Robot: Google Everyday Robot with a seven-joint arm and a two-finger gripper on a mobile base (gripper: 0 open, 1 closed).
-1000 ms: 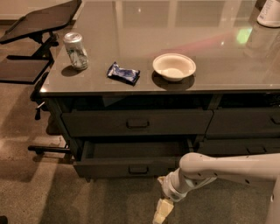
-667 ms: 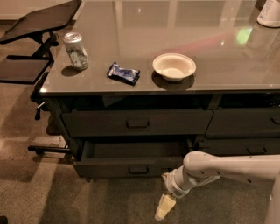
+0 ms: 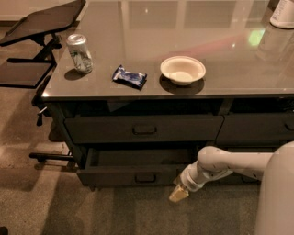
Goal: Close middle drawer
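1. The middle drawer (image 3: pixel 115 175) stands pulled out from the cabinet, low down near the carpet. Its low dark front panel faces the camera with a small bar handle (image 3: pixel 145 177) at its centre, and the shallow tray behind it lies open to view.
2. The gripper (image 3: pixel 178 194) hangs by the right end of that front panel, a little lower than it, its tan tip pointing down and left toward the carpet (image 3: pixel 55 211). Whether it touches the panel cannot be told, but the claw is about half open. It holds nothing that can be seen.
3. The white arm (image 3: pixel 229 163) reaches in from the right edge of the view to the gripper.
4. Above the open drawer sits the upper drawer (image 3: pixel 101 130), taller in front, shut, with the same kind of handle.
5. On the glossy table top (image 3: pixel 206 36), from left to right, stand a silver can (image 3: pixel 79 53), a blue snack packet (image 3: pixel 130 76) and a white bowl (image 3: pixel 183 70), each apart from the others.
6. At the far right corner stands a white container (image 3: pixel 282 13).
7. At the far left, beside the table, is a black stand (image 3: pixel 41 20).
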